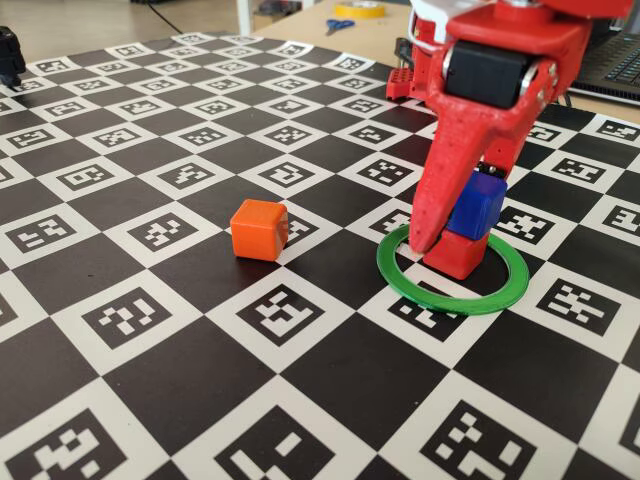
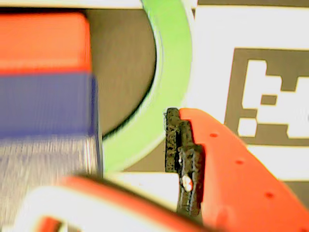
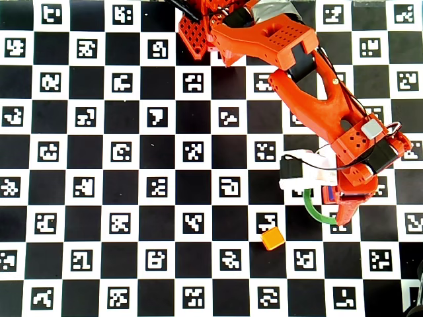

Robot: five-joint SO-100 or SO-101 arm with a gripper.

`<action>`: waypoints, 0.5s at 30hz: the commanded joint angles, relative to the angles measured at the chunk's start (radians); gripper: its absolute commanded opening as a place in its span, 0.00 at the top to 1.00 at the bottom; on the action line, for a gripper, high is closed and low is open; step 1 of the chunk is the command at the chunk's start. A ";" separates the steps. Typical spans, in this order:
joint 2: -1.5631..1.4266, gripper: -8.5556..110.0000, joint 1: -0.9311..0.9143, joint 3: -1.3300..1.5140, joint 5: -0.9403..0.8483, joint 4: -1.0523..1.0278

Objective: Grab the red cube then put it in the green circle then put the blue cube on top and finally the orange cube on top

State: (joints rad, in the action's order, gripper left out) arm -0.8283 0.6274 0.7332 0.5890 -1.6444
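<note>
Cubes look light, hard and glossy, so flat opposite faces suit a grip best. The blue cube (image 1: 476, 205) sits skewed on the red cube (image 1: 458, 254) inside the green circle (image 1: 505, 293). The gripper (image 1: 432, 238) straddles them; in the wrist view its jaws look parted, off the blue cube. The orange cube (image 1: 259, 229) waits well apart.
</note>
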 commanded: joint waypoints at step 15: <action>-0.449 0.51 -0.103 0.178 -0.083 -0.025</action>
State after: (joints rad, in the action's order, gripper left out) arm -1.1198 0.5538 0.9219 0.5108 -1.6659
